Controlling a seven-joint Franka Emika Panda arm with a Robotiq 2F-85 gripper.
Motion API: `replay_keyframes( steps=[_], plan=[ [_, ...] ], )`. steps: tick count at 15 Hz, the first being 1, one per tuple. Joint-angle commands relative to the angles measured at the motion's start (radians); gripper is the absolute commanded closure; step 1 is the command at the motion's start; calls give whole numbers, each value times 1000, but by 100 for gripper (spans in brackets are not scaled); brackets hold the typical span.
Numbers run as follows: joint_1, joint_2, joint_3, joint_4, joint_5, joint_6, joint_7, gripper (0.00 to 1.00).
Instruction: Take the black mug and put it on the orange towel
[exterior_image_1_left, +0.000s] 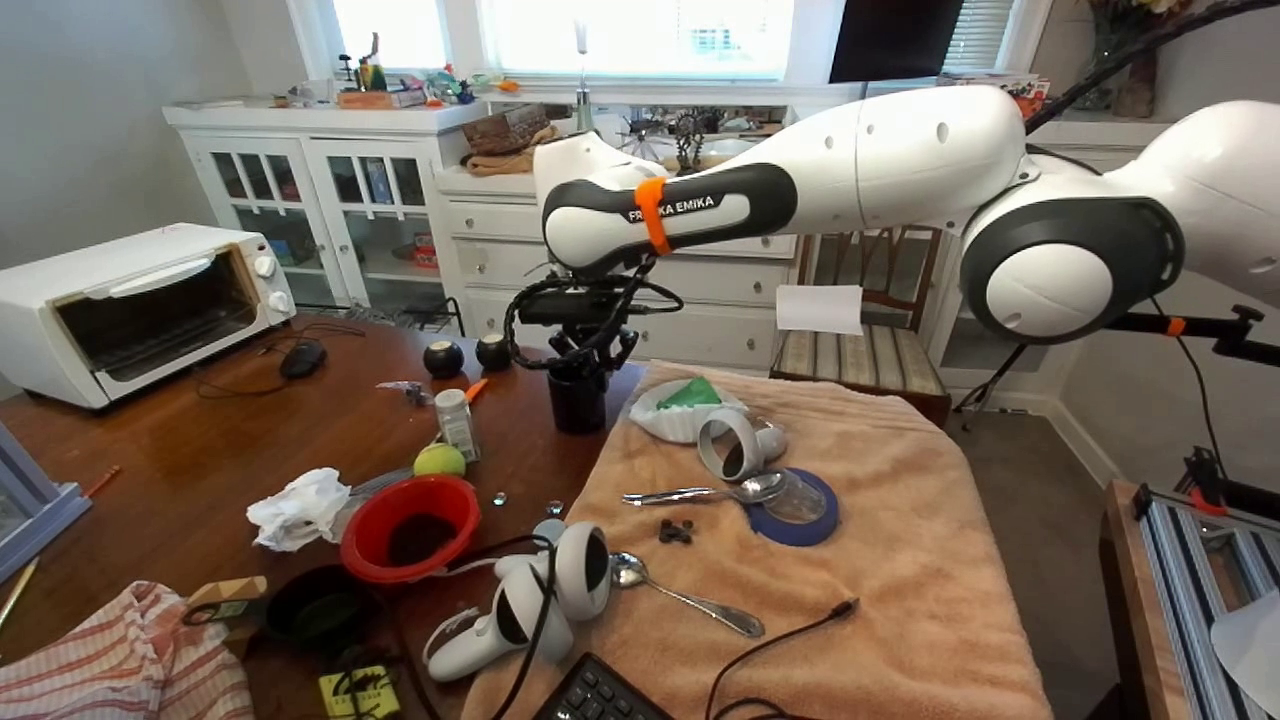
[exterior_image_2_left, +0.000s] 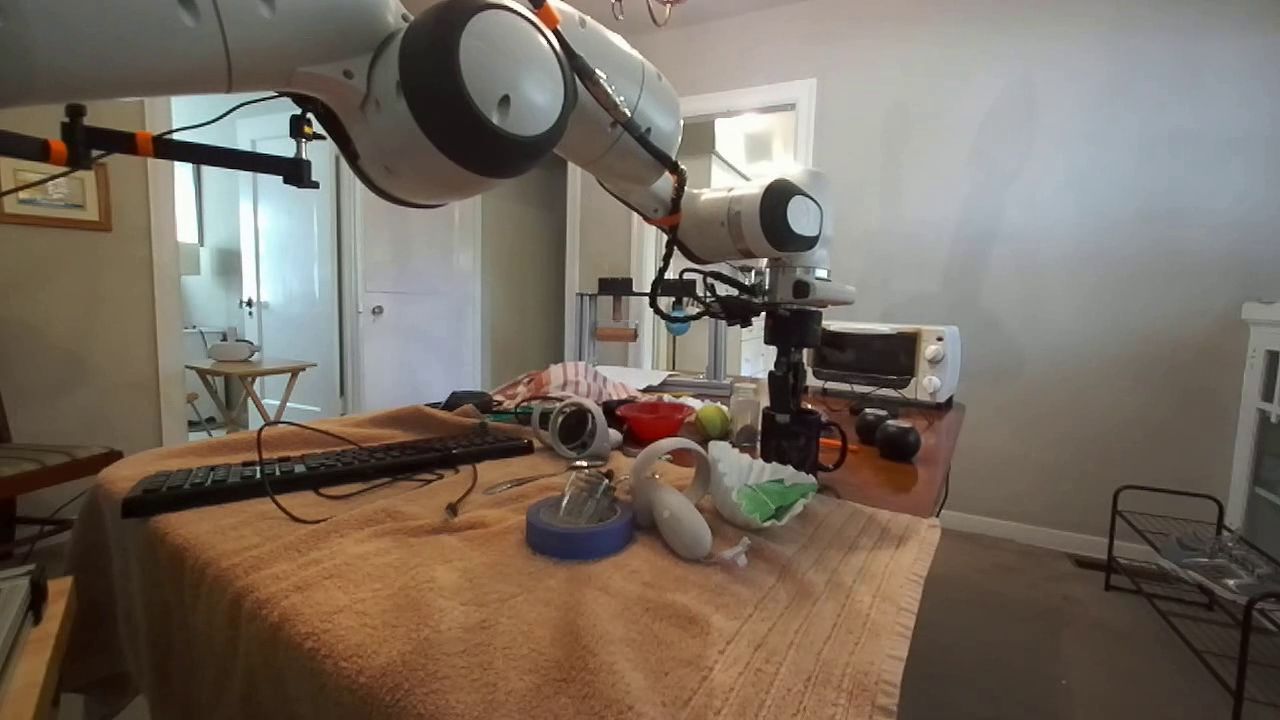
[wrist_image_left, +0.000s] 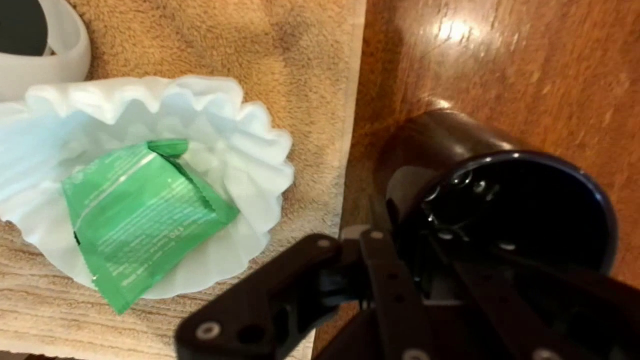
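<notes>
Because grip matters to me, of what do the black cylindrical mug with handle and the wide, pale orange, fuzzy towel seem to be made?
Black mug: likely glazed ceramic, glossy, with bright highlights on its rim; enamelled metal remains possible.
Orange towel: probably cotton terry, matte, judging by fuzzy pile and soft wrinkles.

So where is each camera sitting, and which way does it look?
An exterior view: sits high, looking down across the table toward the windows; the white arm enters from the picture's right, gripper included.
An exterior view: sits lower, looking over the orange towel toward the toaster oven; the arm enters from upper left.
Wrist view: rides on the wrist, looking down at the black mug and frilly white paper; only gripper fingers show.
Shared: both exterior views show arm, black mug, orange towel and red bowl.
</notes>
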Motion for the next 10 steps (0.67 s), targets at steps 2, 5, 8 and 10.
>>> replay_keyframes(
  steps=[2,5,8,10],
  plan=[
    [-27,-8,40,-5,28,41,-43,98],
    [-34,-39,61,-17,26,21,-76,98],
    [-48,-86,94,-38,26,20,-187,98],
    [-53,-121,105,-51,15,29,-262,98]
  ],
)
